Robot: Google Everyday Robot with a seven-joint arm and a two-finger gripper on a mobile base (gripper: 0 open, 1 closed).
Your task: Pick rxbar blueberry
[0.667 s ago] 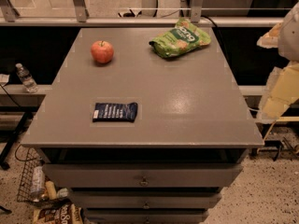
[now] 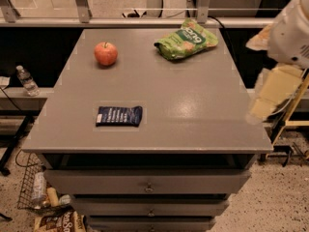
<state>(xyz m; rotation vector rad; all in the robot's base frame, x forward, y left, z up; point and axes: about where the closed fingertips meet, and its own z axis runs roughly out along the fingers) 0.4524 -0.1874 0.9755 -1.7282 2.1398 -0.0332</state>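
We saw the rxbar blueberry (image 2: pixel 119 115) as a small, flat, rectangular bar in a dark navy-blue wrapper with faint pale print across its upper face. It lay flat on the grey surface (image 2: pixel 193 110), its long side running nearly parallel to the front edge. We found it toward the front-left corner, nearer the front edge than the back edge and a little in from the left edge. The end effector (image 2: pixel 270 95) hung beyond the right edge, well apart from the bar.
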